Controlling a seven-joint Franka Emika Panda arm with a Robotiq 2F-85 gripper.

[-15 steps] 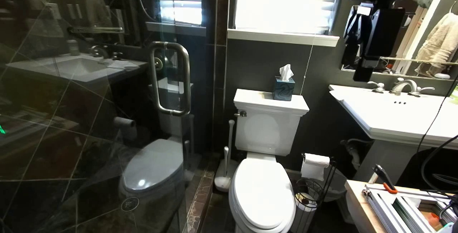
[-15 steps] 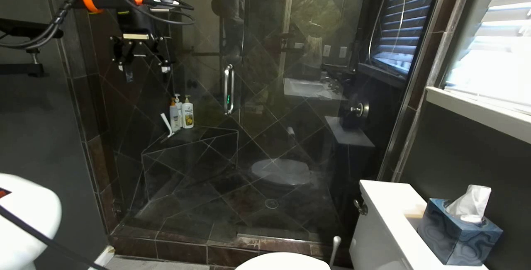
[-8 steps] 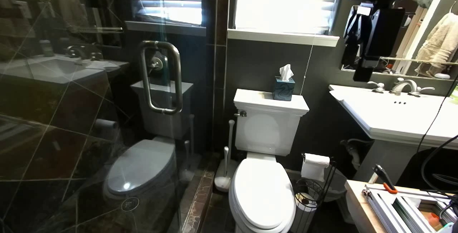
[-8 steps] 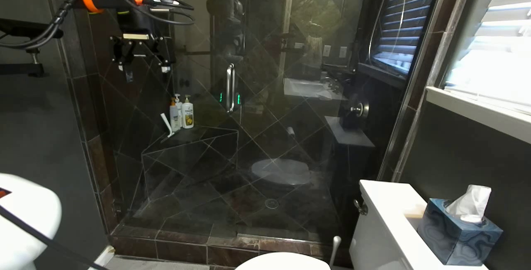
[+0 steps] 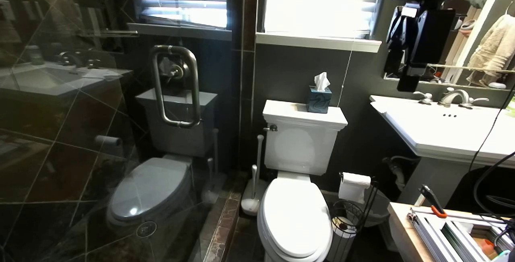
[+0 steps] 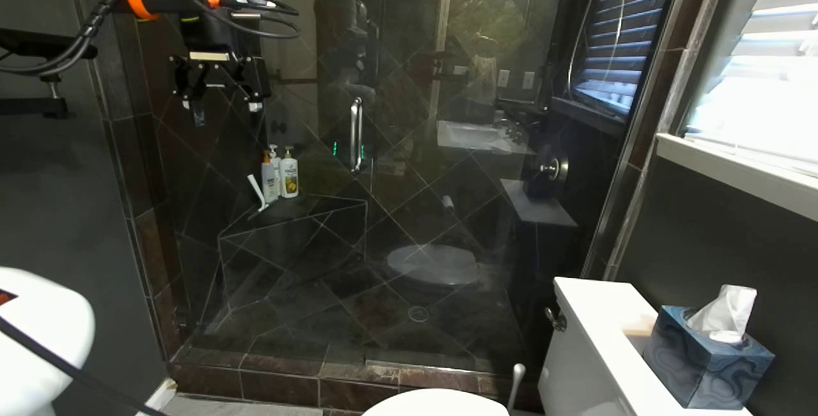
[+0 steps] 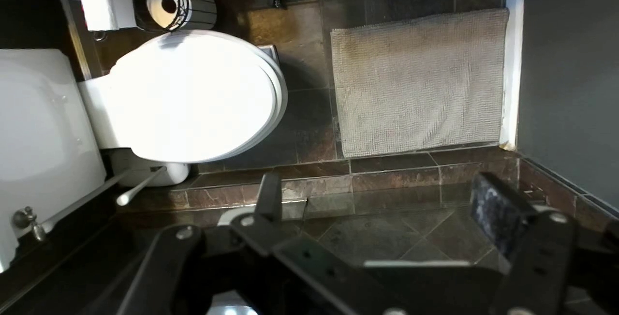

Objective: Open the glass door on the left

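Observation:
The clear glass door (image 5: pixel 100 181) fills the left of an exterior view, full of reflections. Its chrome loop handle (image 5: pixel 195 89) stands upright near its free edge. The door (image 6: pixel 300 262) and handle (image 6: pixel 353 135) also show in an exterior view. I cannot tell how wide any gap at the door's edge is. My gripper (image 6: pixel 227 112) is open and empty, pointing down, apart from the handle and to its left there. It also shows at the upper right of an exterior view (image 5: pixel 401 77). In the wrist view its fingers (image 7: pixel 382 203) are spread wide with nothing between them.
A white toilet (image 5: pixel 295 217) stands beside the shower, a tissue box (image 5: pixel 320 100) on its tank. A white sink (image 5: pixel 454 129) and a wooden table (image 5: pixel 406 230) are at the right. A tiled curb (image 6: pixel 281 387) runs along the shower front. A mat (image 7: pixel 420 87) lies on the floor.
The glass door with its handle has swung: the handle shifted left in an exterior view, slightly right and farther away in an exterior view. Reflections in the glass shifted. My gripper has not moved.

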